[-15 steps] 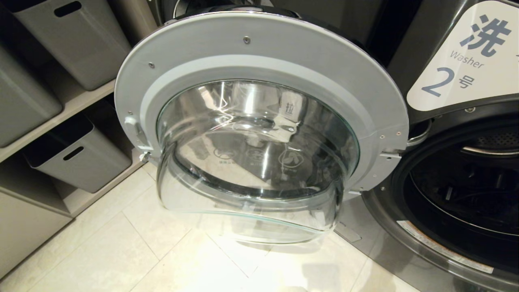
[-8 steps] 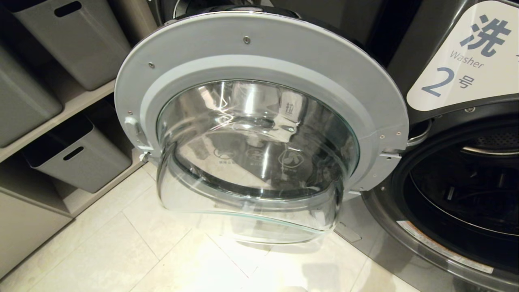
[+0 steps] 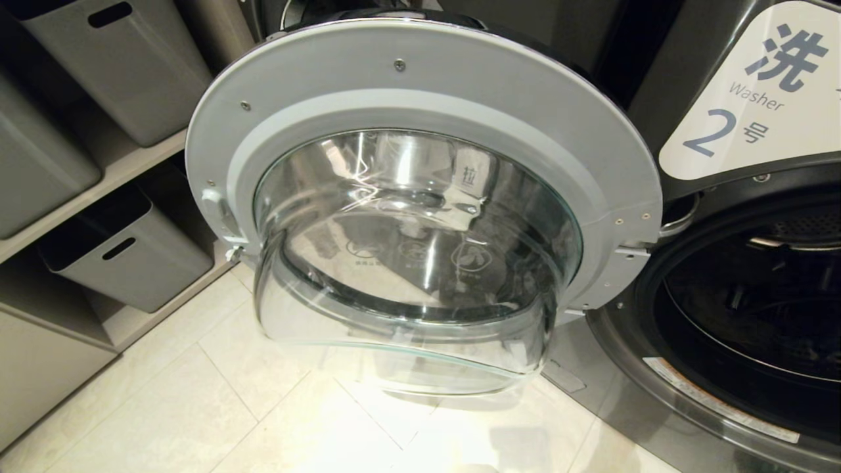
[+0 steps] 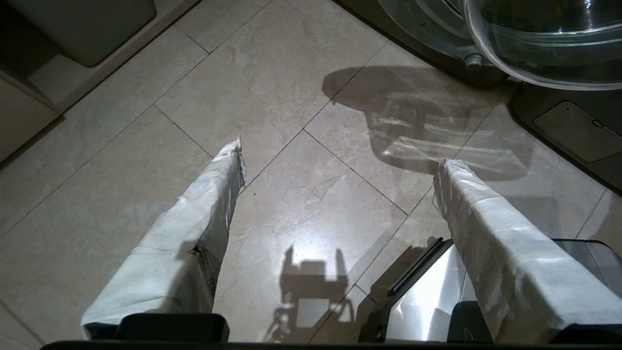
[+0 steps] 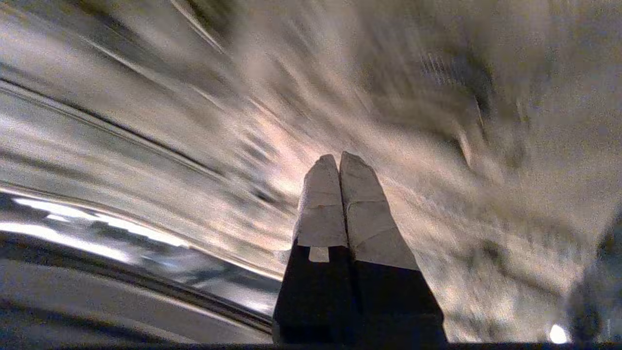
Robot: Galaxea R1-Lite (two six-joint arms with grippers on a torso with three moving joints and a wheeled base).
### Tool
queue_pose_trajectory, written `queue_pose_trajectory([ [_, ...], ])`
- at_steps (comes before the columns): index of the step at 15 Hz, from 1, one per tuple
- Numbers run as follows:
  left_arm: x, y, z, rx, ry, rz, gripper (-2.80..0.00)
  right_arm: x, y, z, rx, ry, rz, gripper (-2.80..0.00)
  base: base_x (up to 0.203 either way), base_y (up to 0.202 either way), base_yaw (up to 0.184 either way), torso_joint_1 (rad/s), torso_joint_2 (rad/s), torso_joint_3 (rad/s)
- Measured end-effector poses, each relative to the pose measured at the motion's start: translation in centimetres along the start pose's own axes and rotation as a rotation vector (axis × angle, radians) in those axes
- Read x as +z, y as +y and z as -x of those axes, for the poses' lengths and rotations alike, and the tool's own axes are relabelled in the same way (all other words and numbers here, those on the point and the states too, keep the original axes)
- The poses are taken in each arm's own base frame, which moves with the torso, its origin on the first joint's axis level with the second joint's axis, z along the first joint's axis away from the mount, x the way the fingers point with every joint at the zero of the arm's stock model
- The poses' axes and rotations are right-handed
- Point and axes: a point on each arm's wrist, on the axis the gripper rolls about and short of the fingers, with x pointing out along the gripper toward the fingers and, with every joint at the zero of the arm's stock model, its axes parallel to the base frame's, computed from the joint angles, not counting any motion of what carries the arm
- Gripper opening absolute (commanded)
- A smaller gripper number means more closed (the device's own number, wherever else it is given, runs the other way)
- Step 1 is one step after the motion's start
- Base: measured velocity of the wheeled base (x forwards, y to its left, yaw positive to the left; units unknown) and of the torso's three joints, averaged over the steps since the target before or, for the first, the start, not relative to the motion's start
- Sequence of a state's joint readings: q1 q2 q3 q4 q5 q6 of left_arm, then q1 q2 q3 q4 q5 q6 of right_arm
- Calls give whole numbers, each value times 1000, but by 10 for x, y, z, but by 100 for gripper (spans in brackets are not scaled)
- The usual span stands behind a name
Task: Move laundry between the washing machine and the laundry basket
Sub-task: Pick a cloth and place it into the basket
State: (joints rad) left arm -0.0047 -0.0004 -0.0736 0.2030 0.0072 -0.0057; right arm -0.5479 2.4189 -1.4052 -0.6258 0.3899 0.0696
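washer (image 3: 755,315) open, door (image 3: 420,197) swung wide, dark drum (image 3: 775,309) on my right. no laundry or basket visible. i judge unloading step; next needs clear grab. right gripper (image 5: 338,163) pressed together, seemingly empty. left gripper (image 4: 340,160) spread, parked over floor (image 4: 301,204).

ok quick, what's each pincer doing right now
left pincer: open, empty, over the floor tiles
right pincer: closed, fingers pressed together, nothing visible between them
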Motion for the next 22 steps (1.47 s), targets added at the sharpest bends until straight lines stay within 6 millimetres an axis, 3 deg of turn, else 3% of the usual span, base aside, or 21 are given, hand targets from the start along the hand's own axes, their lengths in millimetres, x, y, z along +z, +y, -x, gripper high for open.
queue_pose_trajectory([
  [3,0,0,0,0,0,0,0,22,12,15,38,-88,28,-280,0,0,0,0,0,0],
  [7,0,0,0,0,0,0,0,22,20,32,41,-79,27,-280,0,0,0,0,0,0],
  [11,0,0,0,1,0,0,0,21,18,32,-22,-135,67,-280,0,0,0,0,0,0],
  [12,0,0,0,0,0,0,0,18,14,27,-80,-163,102,0,0,0,0,0,0,0],
  [15,0,0,0,0,0,0,0,6,4,19,-163,-186,168,0,0,0,0,0,0,0],
  [22,0,0,0,0,0,0,0,-8,-3,5,-124,-74,278,0,0,0,0,0,0,0],
])
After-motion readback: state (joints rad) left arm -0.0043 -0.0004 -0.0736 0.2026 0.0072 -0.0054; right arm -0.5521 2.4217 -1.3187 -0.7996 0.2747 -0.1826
